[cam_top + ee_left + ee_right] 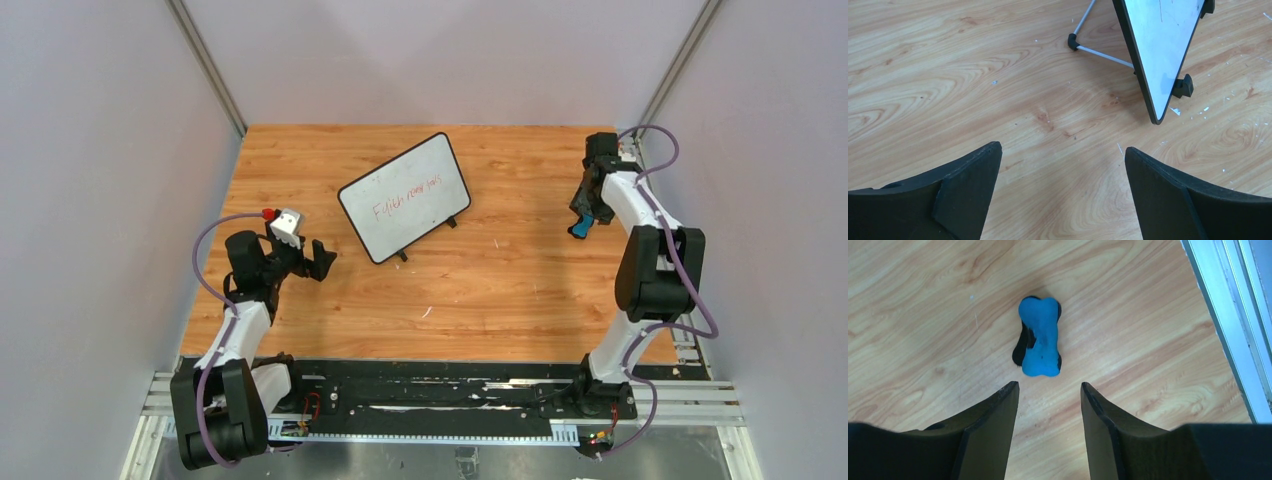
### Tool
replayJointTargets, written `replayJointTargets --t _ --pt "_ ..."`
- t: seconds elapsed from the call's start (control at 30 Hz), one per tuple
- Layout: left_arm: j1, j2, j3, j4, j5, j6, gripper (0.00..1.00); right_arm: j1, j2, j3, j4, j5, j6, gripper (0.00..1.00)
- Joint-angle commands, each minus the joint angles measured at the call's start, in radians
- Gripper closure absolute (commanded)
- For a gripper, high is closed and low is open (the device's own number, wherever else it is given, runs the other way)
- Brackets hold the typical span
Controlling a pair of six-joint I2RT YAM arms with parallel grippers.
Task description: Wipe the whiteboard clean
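Observation:
The whiteboard (405, 196) stands tilted on its small black feet at the table's middle back, with red handwriting on its face. Its lower corner and one foot show in the left wrist view (1158, 55). A blue bone-shaped eraser (580, 228) with a black underside lies on the wood at the right; it also shows in the right wrist view (1039, 337). My right gripper (1049, 387) is open and empty, just short of the eraser. My left gripper (1063, 152) is open and empty, left of the board.
The wooden tabletop (480, 280) is walled by grey panels. A metal rail (1228, 315) runs along the right edge close to the eraser. The board's wire stand (1098, 50) rests on the wood behind it.

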Motion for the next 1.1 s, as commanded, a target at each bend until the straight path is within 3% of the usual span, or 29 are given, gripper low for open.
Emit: replayJointTargets --t 0.0,0.6,1.07 --pt "0.003 -0.013 -0.002 0.005 0.000 0.013 0.02 -0.051 0.059 0.069 -0.020 -0.062 0.000 0.50" --pt "0.003 -0.005 0.001 0.005 -0.001 0.013 0.02 -0.089 0.230 0.146 -0.033 -0.118 -0.010 0.50" --pt "0.003 0.007 0.007 0.005 0.000 0.012 0.02 -0.120 0.266 0.139 -0.018 -0.133 -0.018 0.51"
